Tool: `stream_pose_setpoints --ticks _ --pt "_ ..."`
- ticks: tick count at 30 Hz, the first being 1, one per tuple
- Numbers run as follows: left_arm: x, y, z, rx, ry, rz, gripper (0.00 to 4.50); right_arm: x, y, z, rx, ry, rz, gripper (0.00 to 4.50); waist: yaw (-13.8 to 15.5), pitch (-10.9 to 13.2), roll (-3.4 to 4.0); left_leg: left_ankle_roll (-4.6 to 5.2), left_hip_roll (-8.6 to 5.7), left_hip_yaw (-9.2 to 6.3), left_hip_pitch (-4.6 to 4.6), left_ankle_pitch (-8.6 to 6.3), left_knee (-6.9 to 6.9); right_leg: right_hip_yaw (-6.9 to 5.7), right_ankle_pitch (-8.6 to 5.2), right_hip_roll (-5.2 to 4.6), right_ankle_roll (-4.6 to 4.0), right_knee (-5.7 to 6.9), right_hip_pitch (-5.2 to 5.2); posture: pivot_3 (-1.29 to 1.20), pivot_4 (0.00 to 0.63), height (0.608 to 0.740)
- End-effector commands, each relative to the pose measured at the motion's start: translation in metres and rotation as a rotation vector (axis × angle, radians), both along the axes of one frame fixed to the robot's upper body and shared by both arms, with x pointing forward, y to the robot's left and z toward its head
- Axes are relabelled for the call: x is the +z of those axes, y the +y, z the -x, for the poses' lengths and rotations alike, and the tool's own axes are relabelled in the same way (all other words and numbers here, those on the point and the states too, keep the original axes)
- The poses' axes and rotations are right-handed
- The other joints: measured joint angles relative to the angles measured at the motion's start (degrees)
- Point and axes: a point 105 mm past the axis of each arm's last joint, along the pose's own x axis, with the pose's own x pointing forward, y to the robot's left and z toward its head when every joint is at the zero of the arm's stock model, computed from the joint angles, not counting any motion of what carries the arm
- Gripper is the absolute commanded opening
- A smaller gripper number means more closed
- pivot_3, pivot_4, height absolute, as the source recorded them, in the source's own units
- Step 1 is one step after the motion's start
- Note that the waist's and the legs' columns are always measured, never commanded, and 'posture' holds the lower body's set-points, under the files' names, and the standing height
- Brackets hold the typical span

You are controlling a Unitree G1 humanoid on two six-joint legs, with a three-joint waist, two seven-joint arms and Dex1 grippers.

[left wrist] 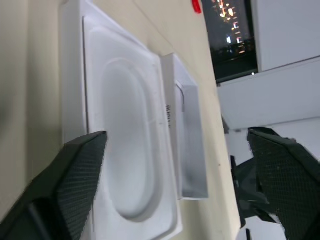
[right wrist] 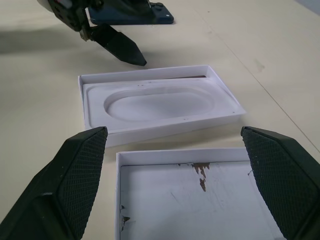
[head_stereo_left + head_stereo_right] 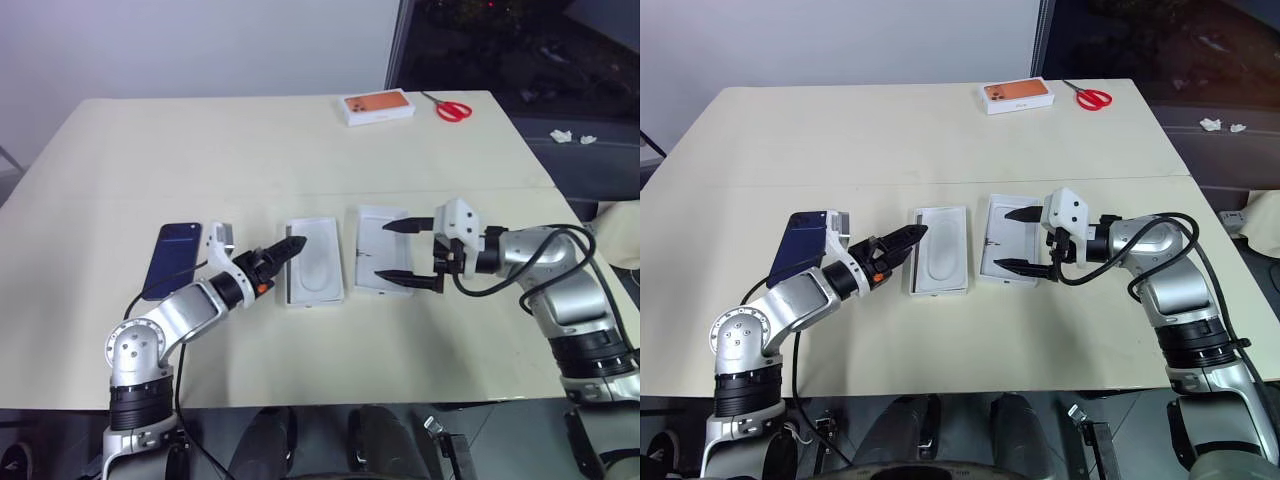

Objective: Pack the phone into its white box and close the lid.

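1. The phone (image 3: 175, 258) lies dark side up on the table (image 3: 200, 150), well to the left of the box (image 2: 170, 129) and outside it, with the left arm between them.
2. The box sits open side up at mid-table. A white insert (image 3: 315, 262) with an oval recess fills it, and a brownish strip of the box's inside shows along one long side.
3. The lid (image 3: 368, 250) lies just right of the box, plain white inside facing up, with a few brown scuffs. A narrow gap of table separates the two.
4. The left gripper (image 3: 290, 246) reaches in over the box's left edge, its fingers spread wide and holding nothing. Whether a tip touches the rim cannot be told.
5. The right gripper (image 3: 382, 250) points toward the box from its right and hangs over the lid, its fingers wide apart, one near each short end of the lid, gripping nothing.
6. An orange-topped box (image 3: 378, 106) and red-handled scissors (image 3: 452, 108) rest at the far table edge, well beyond the box.
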Motion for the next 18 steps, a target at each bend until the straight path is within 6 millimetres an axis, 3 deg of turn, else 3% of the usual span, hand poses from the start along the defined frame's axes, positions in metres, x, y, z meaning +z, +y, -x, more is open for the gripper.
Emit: stream_pose_setpoints --ticks 1,4,7,8,11,14,17,18 --pt "0.019 0.006 0.007 -0.018 -0.12 -0.04 4.49 0.015 0.007 0.0 0.022 -0.068 -0.02 4.5 -0.1 0.0 0.0 0.0 0.01 0.0 0.0 0.0 -0.01 0.0 0.0 0.01 0.0 0.0 0.0 0.0 0.15 0.74" --pt "0.032 0.015 0.011 -0.039 -0.268 -0.153 4.49 0.026 0.014 -0.007 -0.004 -0.113 -0.045 4.5 -0.2 0.0 0.02 -0.01 0.02 0.0 0.01 0.01 -0.02 0.01 0.0 0.05 -0.01 0.0 -0.01 0.0 0.15 0.74" --pt "0.041 0.032 0.016 -0.057 -0.487 -0.38 4.49 0.04 0.028 -0.021 -0.059 -0.16 -0.076 4.5 -0.4 0.0 0.06 -0.09 0.04 0.05 0.01 0.05 -0.09 0.06 -0.01 0.11 -0.02 0.0 -0.05 0.0 0.15 0.74" --pt "0.042 0.04 0.017 -0.064 -0.544 -0.422 4.5 0.04 0.036 -0.023 -0.06 -0.161 -0.078 4.24 -0.4 0.0 0.06 -0.12 0.04 0.06 0.02 0.07 -0.12 0.07 -0.01 0.12 -0.02 0.0 -0.06 0.0 0.15 0.74" --pt "0.038 0.063 0.022 -0.096 -0.629 -0.534 4.5 0.032 0.056 -0.022 -0.049 -0.176 -0.045 3.24 -0.2 0.0 0.06 -0.14 0.1 0.06 0.03 0.08 -0.21 0.06 -0.03 0.14 -0.05 -0.07 -0.08 0.0 0.15 0.74" --pt "0.027 0.085 0.022 -0.098 -0.72 -0.696 4.5 0.02 0.077 -0.023 -0.032 -0.2 -0.001 1.69 -0.1 0.0 0.08 -0.05 0.09 0.06 -0.01 0.03 -0.22 0.04 -0.03 0.07 -0.06 -0.12 -0.08 0.0 0.15 0.74" --pt "0.033 0.098 0.023 -0.07 -0.771 -0.693 4.5 0.003 0.095 -0.033 -0.018 -0.319 0.161 0.15 0.0 0.0 0.07 0.11 0.04 0.05 -0.02 -0.06 -0.2 0.0 -0.03 -0.02 -0.06 -0.12 -0.08 0.0 0.15 0.74" --pt "0.033 0.101 0.023 -0.058 -0.763 -0.684 4.5 -0.001 0.102 -0.037 -0.009 -0.353 0.209 0.07 0.0 0.0 0.07 0.12 0.04 0.05 -0.02 -0.07 -0.2 -0.01 -0.02 -0.03 -0.05 -0.12 -0.08 0.0 0.15 0.74"
